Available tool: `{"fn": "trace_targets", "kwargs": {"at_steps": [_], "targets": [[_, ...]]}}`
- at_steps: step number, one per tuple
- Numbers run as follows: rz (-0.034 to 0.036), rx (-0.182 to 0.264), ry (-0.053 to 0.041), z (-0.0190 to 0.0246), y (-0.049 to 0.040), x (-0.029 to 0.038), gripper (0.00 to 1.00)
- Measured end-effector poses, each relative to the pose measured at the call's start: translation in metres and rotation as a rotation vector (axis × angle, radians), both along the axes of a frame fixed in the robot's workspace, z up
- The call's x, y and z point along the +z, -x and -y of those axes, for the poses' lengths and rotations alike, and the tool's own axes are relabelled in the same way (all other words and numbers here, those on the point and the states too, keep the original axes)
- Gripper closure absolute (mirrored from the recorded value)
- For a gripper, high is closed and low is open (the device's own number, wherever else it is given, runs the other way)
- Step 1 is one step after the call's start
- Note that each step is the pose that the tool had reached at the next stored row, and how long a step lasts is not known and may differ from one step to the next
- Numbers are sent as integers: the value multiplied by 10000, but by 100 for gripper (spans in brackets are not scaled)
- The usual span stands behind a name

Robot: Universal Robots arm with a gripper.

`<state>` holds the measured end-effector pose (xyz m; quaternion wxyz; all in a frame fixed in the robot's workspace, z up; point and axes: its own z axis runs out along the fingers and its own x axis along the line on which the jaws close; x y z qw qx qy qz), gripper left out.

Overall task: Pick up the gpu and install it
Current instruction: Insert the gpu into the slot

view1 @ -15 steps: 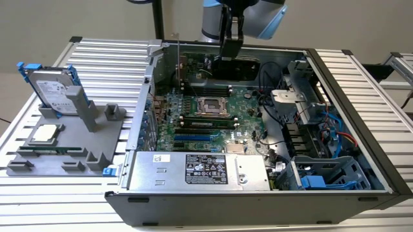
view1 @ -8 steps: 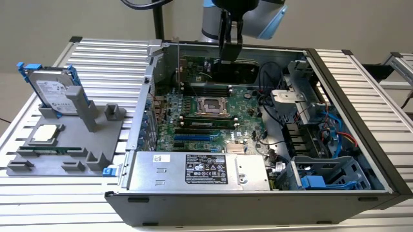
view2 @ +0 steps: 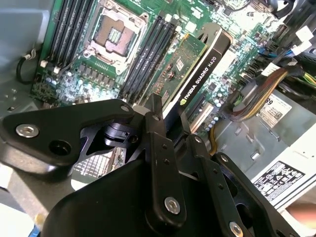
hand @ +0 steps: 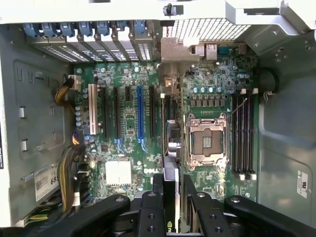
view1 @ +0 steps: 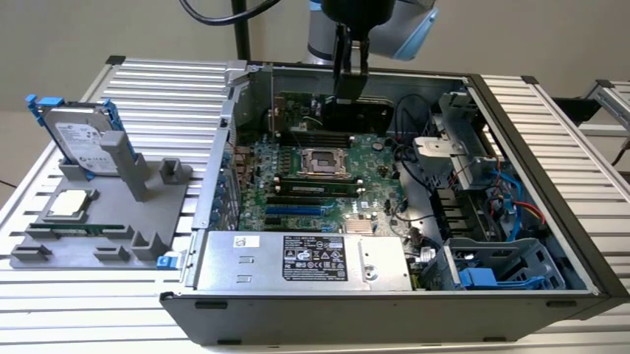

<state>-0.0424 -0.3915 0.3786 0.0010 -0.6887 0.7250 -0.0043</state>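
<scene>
In the exterior view, the hand is seen lowered into the open computer case, over the far part of the motherboard. The gpu is carried there as a dark slab below the arm, beyond the processor socket. The case rests on a ribbed metal surface. Toward the exterior view's left, a grey fixture is shown holding an upright hard drive, a processor chip and a memory stick.

In the second wrist view, the black fingers are seen closed narrowly on the edge of the gpu, whose green board and black cooler face are held on edge, tilted above the memory slots. A bundle of cables is visible beside the power supply.

In the first wrist view, the gpu is seen edge-on as a thin dark strip running from the hand toward the rear brackets. It lies between the blue expansion slot and the processor socket. The card does not touch a slot.
</scene>
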Motion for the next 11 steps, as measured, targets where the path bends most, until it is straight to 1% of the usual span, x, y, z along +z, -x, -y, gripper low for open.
{"fn": "trace_targets", "kwargs": {"at_steps": [7, 11], "targets": [[-1, 0, 63, 0, 0, -74, 100], [-1, 0, 78, 0, 0, -83, 100]]}}
